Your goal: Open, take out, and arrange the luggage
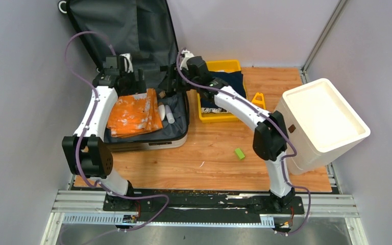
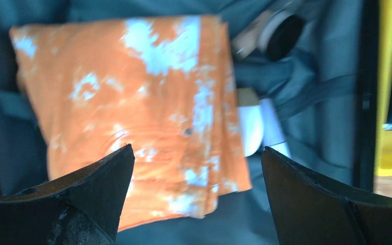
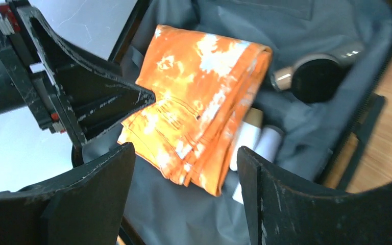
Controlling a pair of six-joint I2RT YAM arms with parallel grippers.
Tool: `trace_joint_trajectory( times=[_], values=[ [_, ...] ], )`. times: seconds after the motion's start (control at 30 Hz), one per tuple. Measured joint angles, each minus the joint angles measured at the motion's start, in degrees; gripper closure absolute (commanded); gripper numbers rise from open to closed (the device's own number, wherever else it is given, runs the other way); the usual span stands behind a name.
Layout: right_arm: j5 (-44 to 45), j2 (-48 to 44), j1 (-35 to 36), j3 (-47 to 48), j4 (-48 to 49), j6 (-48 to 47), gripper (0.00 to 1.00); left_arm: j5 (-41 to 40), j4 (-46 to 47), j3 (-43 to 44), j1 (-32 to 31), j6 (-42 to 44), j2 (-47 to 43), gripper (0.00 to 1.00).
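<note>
Both claws apart, nothing held. The luggage (image 1: 132,30) sits at the back-left of the bench (image 1: 209,153), already open: lid propped upright against the rear wall, base flat with the lining up, hinge line running left-right at the far side. Contents not out yet, so I judge opening done and we're at the take-out step. The main item is the folded orange cloth (image 1: 132,115), lying flat in the left half of the base; it's close to square, so no strong long axis, and the stacked fold edges face the case's right side. My left claw (image 2: 196,150) hangs over the far edge of the cloth, which lies just below and toward me. Its jaws are wide, but the cloth looks wider than they stand. My right claw (image 3: 186,150) is at the case's right rim near the far corner, looking left across the base. The cloth is beyond the white tubes (image 1: 169,115) from there. The left arm is clearly nearer the cloth, so it should go straight down and pinch an edge. The right arm is nearer the tubes and the dark round-ended item (image 3: 316,76). The yellow tray (image 1: 224,66) is just right of the case, a likely drop spot. Risk: grabbing only the top layer unfolds the cloth
</note>
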Motion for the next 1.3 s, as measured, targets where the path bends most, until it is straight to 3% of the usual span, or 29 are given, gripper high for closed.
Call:
trace_joint_trajectory(
  times=[0.27, 0.57, 1.3],
  values=[
    [1.3, 14.2, 4.4, 12.8, 0.8, 2.8, 0.16, 1.7, 0.9, -7.6, 11.3, 1.3, -4.9, 0.00],
    [1.4, 25.1, 5.9, 18.6, 0.6, 6.2, 0.19, 5.2, 3.5, -15.3, 18.9, 2.8, -5.4, 0.00],
    [5.4, 31.4, 9.5, 21.9, 0.3, 12.0, 0.22, 8.0, 5.7, -13.3, 23.0, 5.7, 6.4, 0.02]
  ],
)
